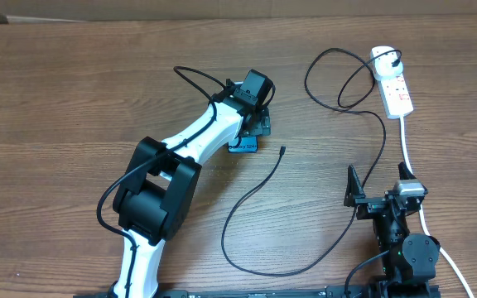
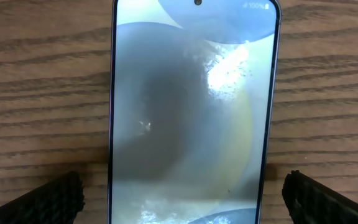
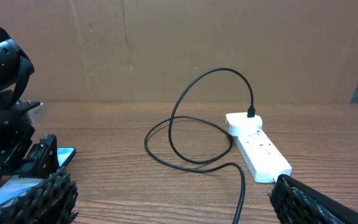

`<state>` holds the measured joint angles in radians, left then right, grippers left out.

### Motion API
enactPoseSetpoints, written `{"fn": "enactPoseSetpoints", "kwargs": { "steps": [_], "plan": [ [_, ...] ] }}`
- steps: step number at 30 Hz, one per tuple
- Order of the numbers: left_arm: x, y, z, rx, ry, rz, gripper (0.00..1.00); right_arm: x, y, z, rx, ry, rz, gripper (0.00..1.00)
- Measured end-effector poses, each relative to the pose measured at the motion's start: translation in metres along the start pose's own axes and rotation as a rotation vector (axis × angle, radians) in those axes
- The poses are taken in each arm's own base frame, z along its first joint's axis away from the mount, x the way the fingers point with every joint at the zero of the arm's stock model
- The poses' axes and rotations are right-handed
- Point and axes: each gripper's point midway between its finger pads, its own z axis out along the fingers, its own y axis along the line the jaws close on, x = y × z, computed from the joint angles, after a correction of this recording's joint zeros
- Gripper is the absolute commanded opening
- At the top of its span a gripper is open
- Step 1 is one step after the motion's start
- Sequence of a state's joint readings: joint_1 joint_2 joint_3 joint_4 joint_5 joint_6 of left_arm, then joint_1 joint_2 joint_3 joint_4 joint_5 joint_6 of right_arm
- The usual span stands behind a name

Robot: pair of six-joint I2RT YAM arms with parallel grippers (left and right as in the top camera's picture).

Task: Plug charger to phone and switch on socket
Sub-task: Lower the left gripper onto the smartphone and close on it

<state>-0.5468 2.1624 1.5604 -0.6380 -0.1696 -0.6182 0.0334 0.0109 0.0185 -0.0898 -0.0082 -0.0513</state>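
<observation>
**Place:** robot test bench, lab-type room.
**Worktop** [image 1: 56, 99]: wood-grain laminate, fills the overhead view.
**Backing:** plain brown board [image 3: 166, 43] standing along the far edge, like cardboard.
**Fixtures:** left arm [image 1: 197, 136], white and black, and right arm [image 1: 404, 240], black. Both are based at the near edge, with loose black wiring on each.
**Laid-out items:** phone [image 2: 191, 112], charger [image 1: 251, 192], white socket [image 1: 392, 83] with its cord running off the near edge.
**Lighting:** even, indoor.
</observation>
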Motion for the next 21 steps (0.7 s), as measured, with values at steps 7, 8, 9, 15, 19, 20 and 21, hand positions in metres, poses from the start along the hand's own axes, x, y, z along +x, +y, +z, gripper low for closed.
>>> {"fn": "enactPoseSetpoints", "kwargs": {
  "steps": [7, 8, 9, 15, 19, 20, 21],
  "plan": [
    [0.0000, 0.0000, 0.0000, 0.000, 0.000, 0.000, 1.00, 0.0000, 0.0000, 0.0000, 0.000, 0.000, 0.000, 1.00],
    [-0.0001, -0.0001, 0.0000, 0.000, 0.000, 0.000, 1.00, -0.0001, 0.0000, 0.0000, 0.000, 0.000, 0.000, 1.00],
    [-0.0001, -0.0001, 0.0000, 0.000, 0.000, 0.000, 1.00, 0.0000, 0.0000, 0.0000, 0.000, 0.000, 0.000, 1.00],
    [-0.0001, 0.0000, 0.0000, 0.000, -0.001, 0.000, 1.00, 0.0000, 0.0000, 0.0000, 0.000, 0.000, 0.000, 1.00],
    [-0.0005, 0.0005, 0.0000, -0.003, -0.003, 0.000, 0.99, 0.0000, 0.0001, 0.0000, 0.000, 0.000, 0.000, 1.00],
    [-0.0009, 0.0011, -0.0001, -0.008, -0.006, 0.001, 0.99, 0.0000, 0.0000, 0.0000, 0.000, 0.000, 0.000, 1.00],
    [-0.0017, 0.0024, -0.0001, -0.017, -0.012, 0.002, 0.99, 0.0001, 0.0001, 0.0000, 0.000, 0.000, 0.000, 1.00]
  ]
}}
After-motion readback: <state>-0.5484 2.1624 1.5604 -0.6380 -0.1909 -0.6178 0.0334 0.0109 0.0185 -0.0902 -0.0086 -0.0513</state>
